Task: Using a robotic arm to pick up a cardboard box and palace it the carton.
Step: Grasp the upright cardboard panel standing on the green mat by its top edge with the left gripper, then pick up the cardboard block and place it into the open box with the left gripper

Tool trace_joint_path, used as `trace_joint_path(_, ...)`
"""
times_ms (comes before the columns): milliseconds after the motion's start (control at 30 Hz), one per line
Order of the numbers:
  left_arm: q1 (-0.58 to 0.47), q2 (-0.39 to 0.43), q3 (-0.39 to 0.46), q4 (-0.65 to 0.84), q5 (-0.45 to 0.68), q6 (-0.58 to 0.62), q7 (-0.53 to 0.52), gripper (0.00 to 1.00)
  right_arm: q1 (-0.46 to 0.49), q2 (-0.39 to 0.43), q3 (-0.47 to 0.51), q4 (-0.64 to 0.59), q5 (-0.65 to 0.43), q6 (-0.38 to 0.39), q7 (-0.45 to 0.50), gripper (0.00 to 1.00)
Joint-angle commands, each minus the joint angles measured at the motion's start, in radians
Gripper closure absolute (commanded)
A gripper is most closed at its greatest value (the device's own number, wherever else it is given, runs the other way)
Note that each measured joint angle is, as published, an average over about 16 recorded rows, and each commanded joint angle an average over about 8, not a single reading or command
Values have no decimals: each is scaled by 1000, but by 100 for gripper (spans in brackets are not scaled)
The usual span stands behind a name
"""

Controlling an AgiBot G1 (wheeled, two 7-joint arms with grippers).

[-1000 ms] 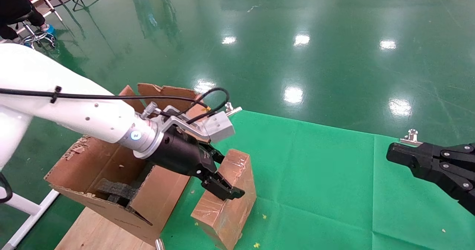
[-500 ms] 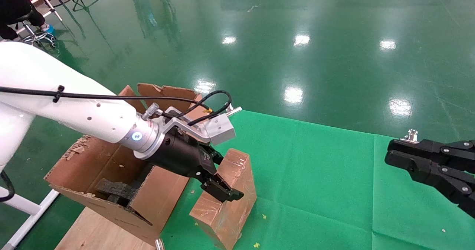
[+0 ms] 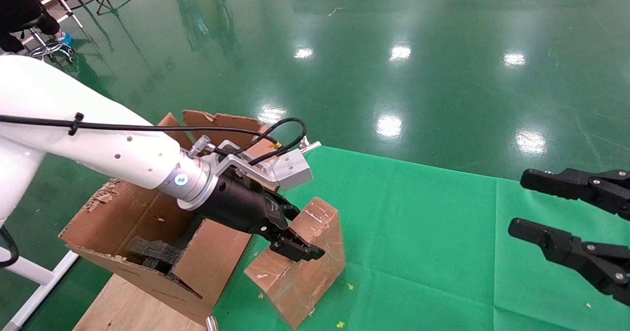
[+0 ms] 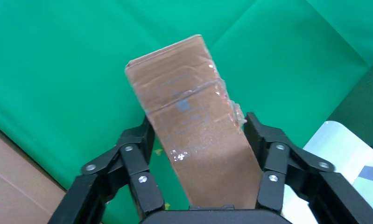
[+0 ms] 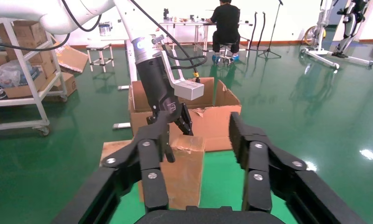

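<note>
- My left gripper (image 3: 290,232) is closing on the box (image 3: 300,262), one finger on each long side; my left wrist view shows the box (image 4: 193,135) in the gap between both fingers (image 4: 137,168).
- The box stands upright on the green cloth (image 3: 433,232), turned askew.
- Shiny tape wraps the box, and its edges look scuffed.
- The carton (image 3: 142,232) stands just beside the box, to my left, with ragged flaps upright and black foam (image 3: 152,252) inside.
- The carton rests on a flat wooden surface (image 3: 128,306) at the cloth's edge.
- My arm (image 3: 98,149) reaches over the carton toward the box, with a blue ring lit at the wrist.
- My right gripper (image 3: 546,208) hangs partly open over the cloth, well apart from the box, holding nothing.
- From my right wrist view the box (image 5: 184,172) stands in front of the carton (image 5: 207,116), with my left gripper (image 5: 175,121) on top of it.
- A seated person (image 5: 226,23) is far behind, at a table.
</note>
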Motion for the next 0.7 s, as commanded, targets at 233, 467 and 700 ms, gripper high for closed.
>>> trace_joint_path(233, -3, 1, -2, 8, -4, -2, 5, 100, 0, 0, 0, 0, 0, 0, 0, 0)
trace_joint_path(467, -50, -33, -45, 41, -64, -6, 58, 100, 0, 0, 0, 0, 0, 0, 0, 0)
trace_joint_path(700, -180, -148, -150, 105, -109, -30, 150, 100, 0, 0, 0, 0, 0, 0, 0, 0)
